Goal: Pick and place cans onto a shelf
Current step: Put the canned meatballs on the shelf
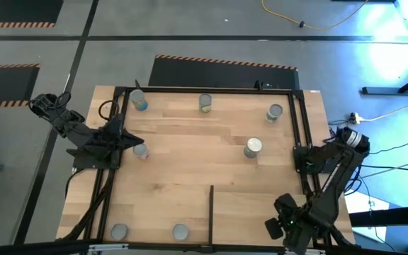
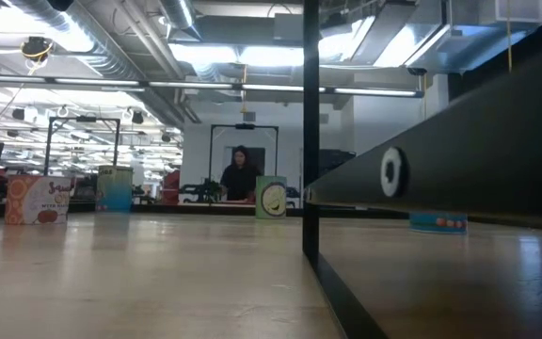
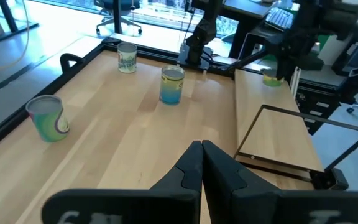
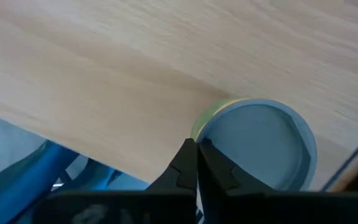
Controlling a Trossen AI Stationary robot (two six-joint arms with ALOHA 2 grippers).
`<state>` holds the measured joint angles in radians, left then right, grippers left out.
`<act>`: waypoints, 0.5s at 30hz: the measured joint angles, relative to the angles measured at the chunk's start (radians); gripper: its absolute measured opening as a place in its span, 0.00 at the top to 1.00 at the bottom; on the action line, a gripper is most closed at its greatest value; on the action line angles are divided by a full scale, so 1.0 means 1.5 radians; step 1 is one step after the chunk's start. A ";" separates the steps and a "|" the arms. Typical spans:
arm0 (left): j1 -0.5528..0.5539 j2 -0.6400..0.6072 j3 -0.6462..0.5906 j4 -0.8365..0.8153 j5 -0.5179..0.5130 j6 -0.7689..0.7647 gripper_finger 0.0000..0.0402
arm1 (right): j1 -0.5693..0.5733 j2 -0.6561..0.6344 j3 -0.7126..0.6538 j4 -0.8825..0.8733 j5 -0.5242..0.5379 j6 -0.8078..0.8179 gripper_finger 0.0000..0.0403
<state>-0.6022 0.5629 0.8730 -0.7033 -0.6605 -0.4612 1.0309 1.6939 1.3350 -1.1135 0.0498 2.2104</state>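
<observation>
Both grippers are closed with nothing between the fingers. Left gripper (image 3: 201, 163) has its tips pressed together, hovering over the table (image 1: 190, 184) at its own edge. Just beside it in the high view stands a can (image 1: 140, 150), upright, axis vertical, round top up. Ahead of the left gripper: a blue-sided can (image 3: 172, 85) mid-board, a green-sided can (image 3: 48, 117) off to one side, a pale can (image 3: 127, 57) near the far rail. All three stand upright, lids up. Further out, the shelf (image 3: 278, 140) is the wood section bounded by the thin black divider bar (image 1: 211, 212); one more can (image 3: 272, 77) stands beyond it near the right arm.

Right gripper (image 4: 196, 163) has its fingers shut tip to tip, sitting low at the right arm's table corner, over the shelf. Directly ahead of its tips is a can (image 4: 260, 149) with greenish side; only its round grey top faces the camera, so the axis points roughly at the lens. No contact visible.

Away from both grippers, two cans (image 1: 120, 231) (image 1: 180, 231) stand upright at the near edge, left of the divider.
</observation>
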 joint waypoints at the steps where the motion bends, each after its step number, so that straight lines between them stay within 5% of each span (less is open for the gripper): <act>1: 0.000 0.000 0.000 0.000 -0.004 0.000 1.00 | 0.002 0.007 0.000 0.001 0.000 0.003 1.00; 15: 0.000 0.000 0.000 0.000 -0.048 -0.001 1.00 | 0.069 0.044 -0.001 0.088 -0.012 0.005 1.00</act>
<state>-0.6025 0.5625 0.8730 -0.7029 -0.7332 -0.4625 1.1349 1.7603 1.3342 -0.9808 0.0318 2.2181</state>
